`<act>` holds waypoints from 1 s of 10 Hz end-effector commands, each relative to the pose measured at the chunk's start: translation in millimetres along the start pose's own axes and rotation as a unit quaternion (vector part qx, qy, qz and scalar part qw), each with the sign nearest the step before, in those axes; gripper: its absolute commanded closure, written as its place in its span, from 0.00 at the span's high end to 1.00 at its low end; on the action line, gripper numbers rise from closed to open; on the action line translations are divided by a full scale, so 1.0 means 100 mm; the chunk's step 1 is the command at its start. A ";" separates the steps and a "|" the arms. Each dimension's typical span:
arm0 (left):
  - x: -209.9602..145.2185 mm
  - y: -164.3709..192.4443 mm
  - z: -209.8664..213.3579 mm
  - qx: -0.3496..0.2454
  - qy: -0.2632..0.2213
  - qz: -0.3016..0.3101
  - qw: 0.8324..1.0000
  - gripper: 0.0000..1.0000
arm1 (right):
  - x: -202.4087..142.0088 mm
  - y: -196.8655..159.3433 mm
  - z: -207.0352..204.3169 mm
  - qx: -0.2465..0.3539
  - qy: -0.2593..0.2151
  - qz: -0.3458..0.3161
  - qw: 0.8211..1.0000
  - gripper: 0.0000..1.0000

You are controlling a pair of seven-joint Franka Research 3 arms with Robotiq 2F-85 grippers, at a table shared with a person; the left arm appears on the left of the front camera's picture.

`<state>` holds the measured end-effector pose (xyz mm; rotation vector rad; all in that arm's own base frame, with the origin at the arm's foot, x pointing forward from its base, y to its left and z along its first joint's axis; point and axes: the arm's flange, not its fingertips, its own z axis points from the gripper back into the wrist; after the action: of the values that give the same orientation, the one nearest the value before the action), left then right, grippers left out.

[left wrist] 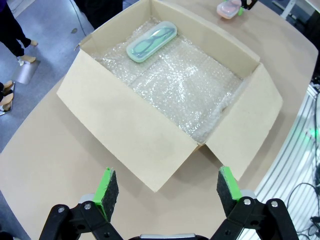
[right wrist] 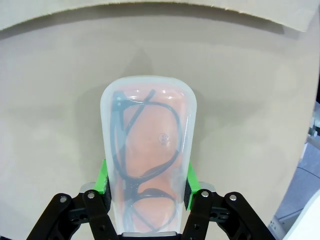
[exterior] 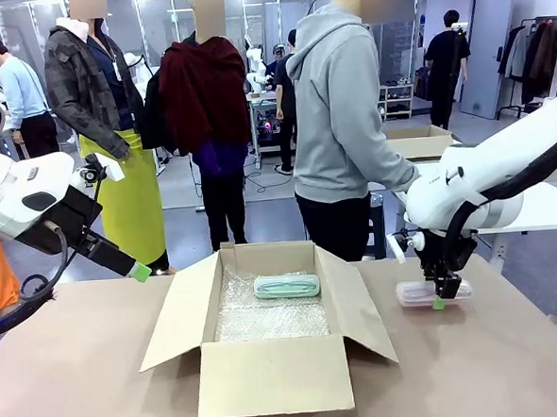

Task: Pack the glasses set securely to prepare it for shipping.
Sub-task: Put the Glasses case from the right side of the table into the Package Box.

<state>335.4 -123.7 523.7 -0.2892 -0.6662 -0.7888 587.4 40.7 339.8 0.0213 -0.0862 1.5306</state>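
The pale pink case is the step in hand. At the right of the front view, the right end effector (exterior: 442, 300) is clamped across the pale pink glasses case (exterior: 418, 293), which is held just off the bench (exterior: 80, 372) beside the right flap of the cardboard box (exterior: 270, 374). The mint green glasses case (exterior: 287, 285) lies on the bubble wrap (exterior: 266, 321) at the far end of the open box. At the left edge, the left end effector (exterior: 136, 269) hangs above the bench, jaws wide and empty. The next move likely calls for lifting the pink case clear of the flap, carrying it toward picture centre and setting it on the wrap near the mint one.
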 end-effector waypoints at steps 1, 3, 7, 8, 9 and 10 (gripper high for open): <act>-0.01 0.01 0.01 -0.006 -0.003 0.000 1.000 1.00 | 0.14 0.13 0.45 0.012 0.005 -0.015 1.000 0.34; -0.01 0.01 0.01 -0.006 -0.003 0.000 1.000 1.00 | 0.36 0.26 0.97 0.049 0.002 0.007 0.999 0.34; -0.01 0.01 0.01 -0.006 -0.003 0.000 1.000 1.00 | 1.04 0.50 1.48 0.042 -0.026 -0.024 0.999 0.34; -0.01 0.01 0.01 -0.006 -0.003 0.000 1.000 1.00 | 1.28 0.54 1.47 0.031 -0.015 -0.022 0.999 0.34; -0.01 0.01 0.01 -0.006 -0.003 0.000 1.000 1.00 | 1.53 0.57 1.46 0.026 -0.015 -0.030 0.999 0.34; -0.01 0.01 0.01 -0.006 -0.003 0.000 1.000 1.00 | 1.75 0.61 1.44 0.021 -0.017 -0.035 0.999 0.34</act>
<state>335.4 -123.7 523.8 -0.2891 -0.6664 -0.7889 521.9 193.1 495.8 0.1083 -0.0724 1.4973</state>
